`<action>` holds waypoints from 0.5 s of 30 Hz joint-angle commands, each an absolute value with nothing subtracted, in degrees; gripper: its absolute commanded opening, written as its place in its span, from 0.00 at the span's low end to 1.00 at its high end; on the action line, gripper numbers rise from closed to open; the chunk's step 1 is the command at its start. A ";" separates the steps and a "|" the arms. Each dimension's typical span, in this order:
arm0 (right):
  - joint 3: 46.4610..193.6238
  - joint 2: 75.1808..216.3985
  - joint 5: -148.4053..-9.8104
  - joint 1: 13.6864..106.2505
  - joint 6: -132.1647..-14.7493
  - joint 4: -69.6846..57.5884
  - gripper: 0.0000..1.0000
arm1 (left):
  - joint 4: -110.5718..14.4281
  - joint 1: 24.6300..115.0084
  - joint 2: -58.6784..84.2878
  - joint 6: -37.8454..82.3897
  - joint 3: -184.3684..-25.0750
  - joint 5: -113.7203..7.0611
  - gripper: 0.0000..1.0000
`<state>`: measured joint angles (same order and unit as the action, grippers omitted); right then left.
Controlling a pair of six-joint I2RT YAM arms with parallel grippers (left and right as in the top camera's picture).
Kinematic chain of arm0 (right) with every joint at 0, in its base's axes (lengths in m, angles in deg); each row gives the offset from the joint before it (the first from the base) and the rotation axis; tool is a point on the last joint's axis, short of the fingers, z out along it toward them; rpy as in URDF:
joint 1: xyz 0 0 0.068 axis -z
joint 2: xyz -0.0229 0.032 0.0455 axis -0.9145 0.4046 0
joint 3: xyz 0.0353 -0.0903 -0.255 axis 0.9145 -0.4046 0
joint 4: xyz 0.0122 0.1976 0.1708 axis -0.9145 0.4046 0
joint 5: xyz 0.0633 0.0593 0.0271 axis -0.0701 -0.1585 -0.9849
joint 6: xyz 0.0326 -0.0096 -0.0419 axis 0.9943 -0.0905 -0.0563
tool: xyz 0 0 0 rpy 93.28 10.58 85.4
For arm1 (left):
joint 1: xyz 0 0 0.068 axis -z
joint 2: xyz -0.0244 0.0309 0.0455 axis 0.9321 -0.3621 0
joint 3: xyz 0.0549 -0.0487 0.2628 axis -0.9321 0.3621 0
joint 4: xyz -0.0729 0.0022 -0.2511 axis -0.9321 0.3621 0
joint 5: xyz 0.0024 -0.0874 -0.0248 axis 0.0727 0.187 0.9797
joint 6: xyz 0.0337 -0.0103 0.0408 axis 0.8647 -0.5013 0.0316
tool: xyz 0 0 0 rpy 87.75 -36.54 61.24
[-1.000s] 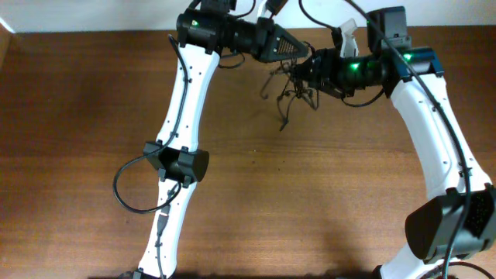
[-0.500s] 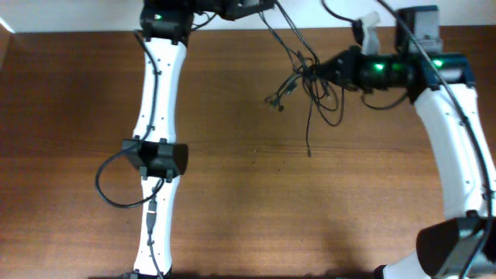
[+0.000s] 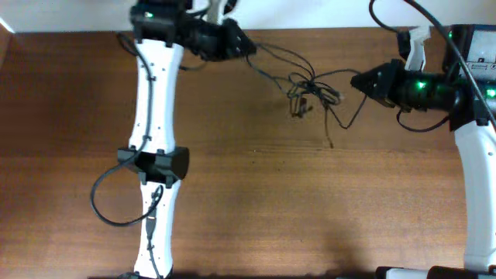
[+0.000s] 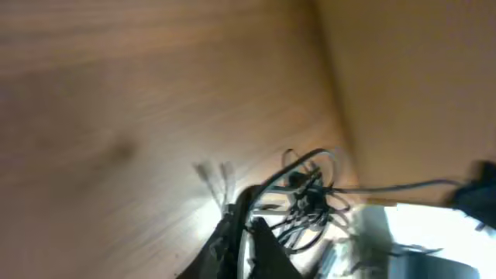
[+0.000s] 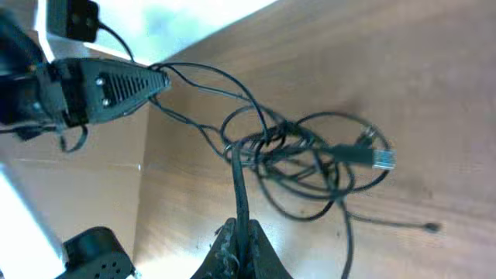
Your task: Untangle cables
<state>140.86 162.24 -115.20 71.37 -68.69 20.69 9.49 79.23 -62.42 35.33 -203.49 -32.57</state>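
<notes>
Overhead change: both arms stand farther apart than a second ago. The cables (image 3: pixel 306 89) are drawn from a tight clump into a span between left gripper (image 3: pixel 246 46) and right gripper (image 3: pixel 358 80). The knot looks looser but not cleared.
Overhead axis: the span runs left to right over the far part of the table (image 3: pixel 232 194), knot midway.
Left wrist: strands reach the fingers; too blurred to tell gripping from releasing.
Right wrist: jaws closed on one strand; loops fan away towards the left gripper.

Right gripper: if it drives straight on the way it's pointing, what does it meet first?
Probably the knot in the cables, just ahead of the right gripper; the left gripper sits farther off, depth unclear.
</notes>
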 commanded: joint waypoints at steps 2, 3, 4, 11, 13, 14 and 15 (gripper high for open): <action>140.93 162.85 -103.66 67.85 -68.89 27.80 0.04 | 14.45 86.75 -61.08 46.54 -202.88 -51.10 0.54; 140.93 163.46 -100.49 66.43 -68.89 30.00 0.04 | 14.45 88.08 -61.26 48.10 -202.84 -53.61 0.65; 140.75 164.01 -98.79 64.81 -68.89 31.69 0.04 | 14.45 88.76 -61.26 48.16 -202.58 -55.84 0.75; 139.57 166.19 -91.14 57.53 -68.65 35.99 0.82 | 14.45 88.12 -61.26 48.18 -202.18 -56.37 0.77; 139.59 166.30 -87.64 59.17 -68.45 37.02 0.98 | 14.45 87.34 -61.26 49.06 -201.99 -56.28 0.76; 139.83 166.26 -84.65 60.94 -68.41 37.70 0.99 | 14.45 87.36 -61.26 49.47 -201.85 -56.19 0.76; 139.88 166.24 -83.40 62.91 -68.43 38.25 0.99 | 14.45 87.51 -61.26 49.47 -201.48 -56.17 0.76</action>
<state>139.79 166.06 -90.16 59.00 -68.28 37.24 14.36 87.93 -62.37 47.62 -202.53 -55.80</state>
